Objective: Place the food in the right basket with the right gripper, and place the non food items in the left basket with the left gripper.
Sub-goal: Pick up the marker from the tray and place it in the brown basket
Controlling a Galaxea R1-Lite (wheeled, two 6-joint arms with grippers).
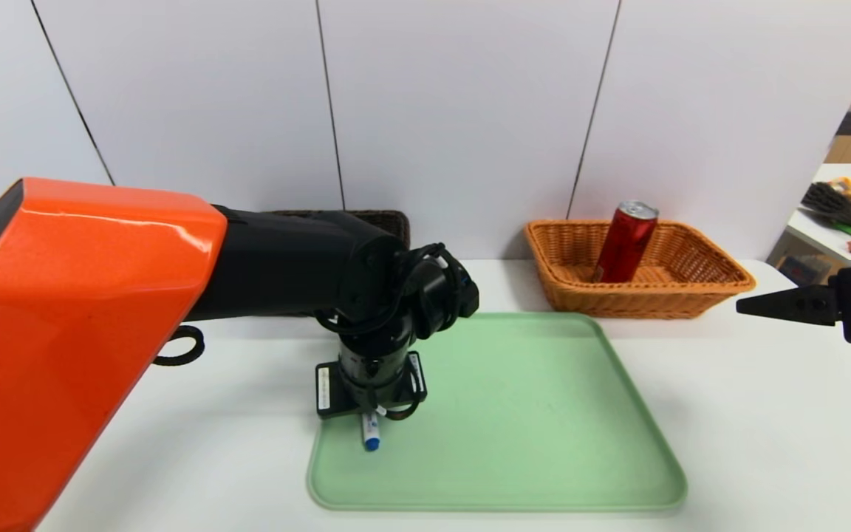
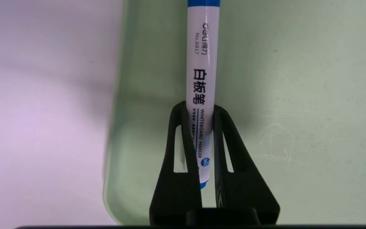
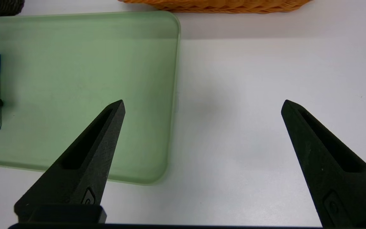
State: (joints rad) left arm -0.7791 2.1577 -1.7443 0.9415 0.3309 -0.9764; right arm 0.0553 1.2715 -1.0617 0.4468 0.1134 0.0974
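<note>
A white table [image 1: 765,414] stands before a pale panelled wall, with a light green tray [image 1: 529,414] lying flat at its centre. Starting at the left of the head view, the robot's left arm, with a glossy orange shell, reaches in over the table, and the left gripper [image 1: 371,411] points steeply down at the tray's left edge. From the head camera its fingers are hidden under the wrist; only the blue-capped end of a white marker [image 1: 371,431] pokes out below it. The left wrist view supplies what the head view hides: the two black fingers [image 2: 178,149] are pressed in against either side of the marker's white barrel, pinching it near its tail end, while the marker lies on the tray just inside the tray's edge, printed label facing up. Behind the left arm, against the wall, a sliver of the dark brown left basket [image 1: 388,219] shows; its contents cannot be seen. To the right of the tray, near the wall, sits the orange woven right basket [image 1: 713,284], and the red drink can [image 1: 626,242] stands inside it, leaning. At the far right the right gripper [image 1: 747,307] hovers above the table, well apart from the tray. The right wrist view shows its fingers [image 3: 87,159] spread wide with nothing between them, bare table below, and the marker far off on the tray.
</note>
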